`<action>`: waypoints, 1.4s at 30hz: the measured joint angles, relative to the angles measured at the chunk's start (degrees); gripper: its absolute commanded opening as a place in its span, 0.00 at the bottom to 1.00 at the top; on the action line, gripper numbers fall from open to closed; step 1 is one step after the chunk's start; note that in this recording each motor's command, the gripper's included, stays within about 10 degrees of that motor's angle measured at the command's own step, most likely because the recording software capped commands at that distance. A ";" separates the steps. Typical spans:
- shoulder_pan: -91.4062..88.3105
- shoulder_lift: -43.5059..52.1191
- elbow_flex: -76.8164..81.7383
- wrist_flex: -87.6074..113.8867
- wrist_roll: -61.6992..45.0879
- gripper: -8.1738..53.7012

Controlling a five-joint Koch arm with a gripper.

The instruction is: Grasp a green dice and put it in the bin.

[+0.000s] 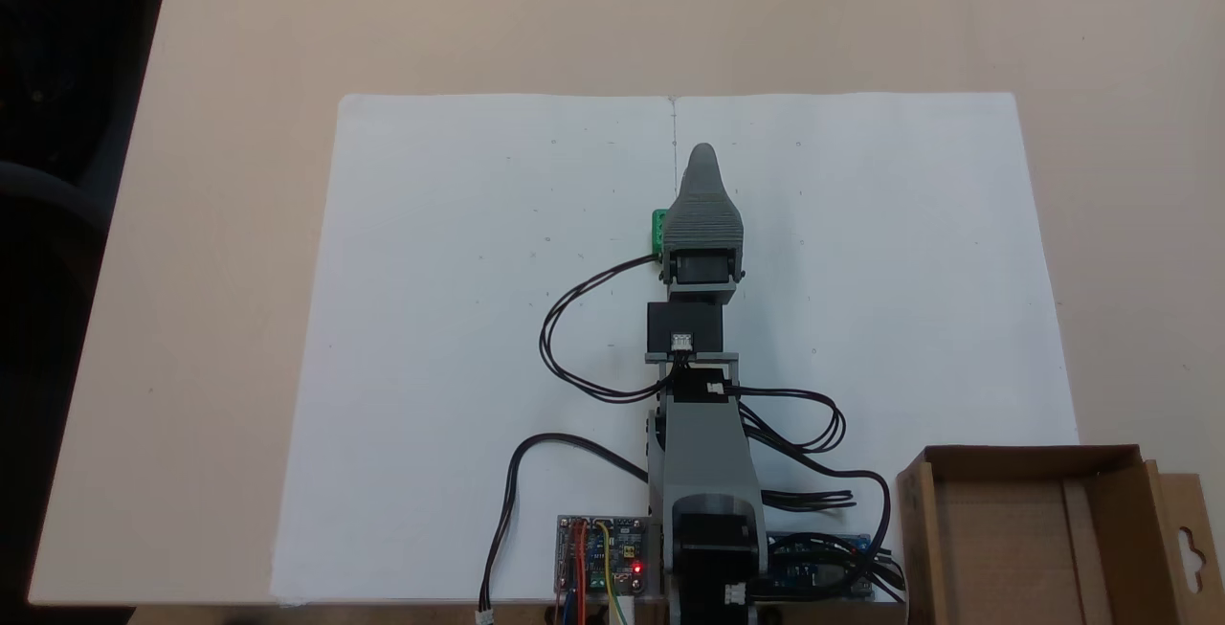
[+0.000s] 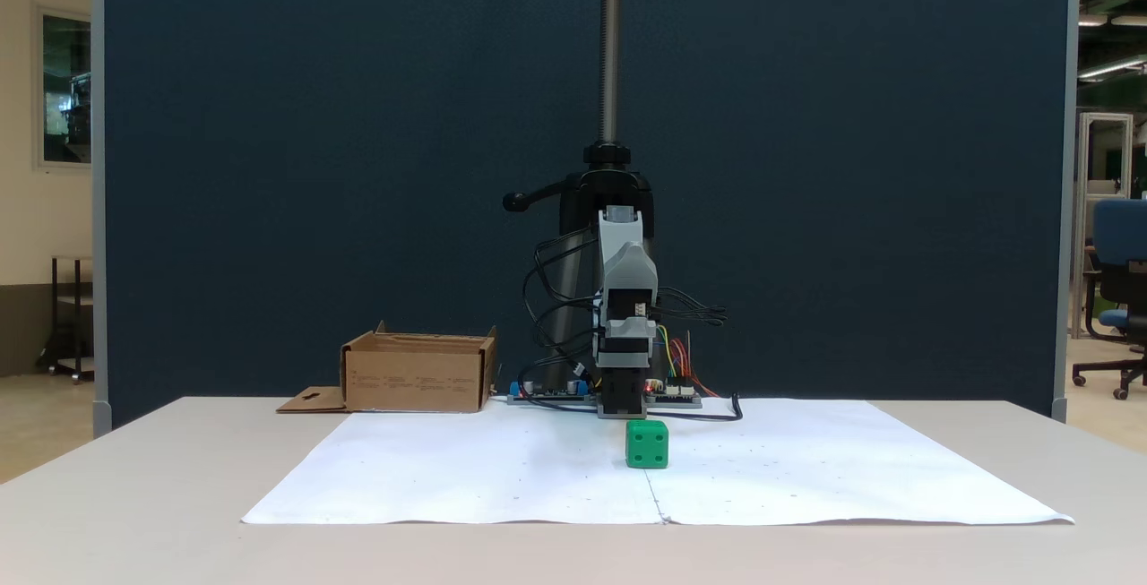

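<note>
The green dice (image 2: pixel 647 443) rests on the white paper just in front of the arm, free of any hold. From above, the green dice (image 1: pixel 658 231) peeks out at the left edge of my grey gripper (image 1: pixel 703 158), which covers most of it. In the front-facing fixed view the gripper (image 2: pixel 620 225) is lifted well above the table and the cube. Only a single grey jaw shows, so its opening is hidden. The bin (image 1: pixel 1029 455), a brown cardboard box, sits beside the arm's base; the bin (image 2: pixel 417 379) has nothing visible inside.
A white paper sheet (image 1: pixel 459 319) covers the middle of the beige table. Circuit boards (image 1: pixel 601 553) and loose black cables (image 1: pixel 574 338) lie around the arm's base. A black stand pole (image 2: pixel 610 38) rises behind the arm.
</note>
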 measured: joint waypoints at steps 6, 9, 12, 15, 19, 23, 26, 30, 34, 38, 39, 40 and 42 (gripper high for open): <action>0.44 0.00 0.00 13.01 0.00 0.83; 0.35 0.00 0.00 13.01 0.00 0.83; 0.35 0.00 0.00 13.01 0.09 0.83; 0.35 0.00 0.00 13.01 0.00 0.83; 0.35 0.09 0.00 13.01 0.09 0.83; 0.44 0.00 0.00 13.01 0.00 0.83; 0.35 0.09 0.00 13.01 0.00 0.83; 0.35 0.09 0.00 13.01 0.00 0.83; 0.35 0.09 0.00 13.01 0.00 0.83; 0.35 0.00 0.00 13.01 0.09 0.83; 0.44 0.00 0.00 13.01 0.09 0.83; 0.35 0.09 0.00 13.01 0.09 0.83; 0.44 0.00 0.00 13.01 0.00 0.80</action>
